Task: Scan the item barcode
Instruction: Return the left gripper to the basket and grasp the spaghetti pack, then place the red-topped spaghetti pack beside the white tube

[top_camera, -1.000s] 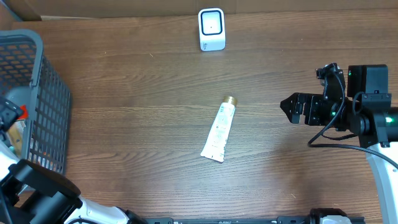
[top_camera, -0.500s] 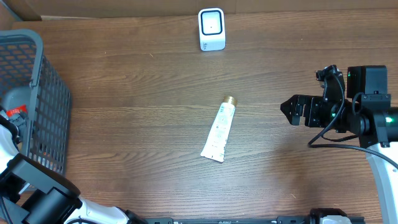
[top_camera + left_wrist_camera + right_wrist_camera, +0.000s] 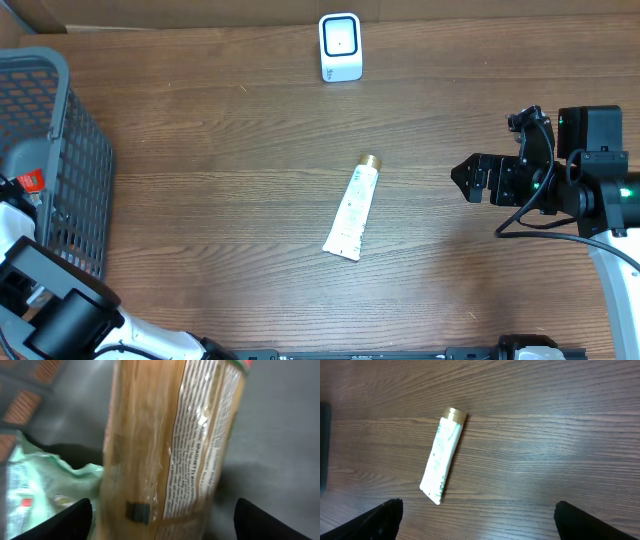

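Observation:
A long clear packet of spaghetti (image 3: 165, 435) with printed text lies in the basket and fills the left wrist view, blurred. My left gripper (image 3: 162, 520) is open, one dark finger (image 3: 75, 520) on each side of the packet's lower end with a small gap on both sides. No barcode can be made out on it. The white scanner (image 3: 340, 46) stands at the table's far edge. My right gripper (image 3: 462, 178) is open over the right of the table with nothing between its fingers (image 3: 380, 520). A white tube (image 3: 353, 210) with a gold cap lies at the centre, to its left.
The grey plastic basket (image 3: 60, 150) stands at the table's left edge, with my left arm reaching into it. A pale green bag (image 3: 30, 485) lies beside the packet inside. The tube (image 3: 442, 455) shows ahead of the right fingers.
My left arm has shifted a little at the basket, lower in the overhead view. The right arm, tube and scanner have not moved.

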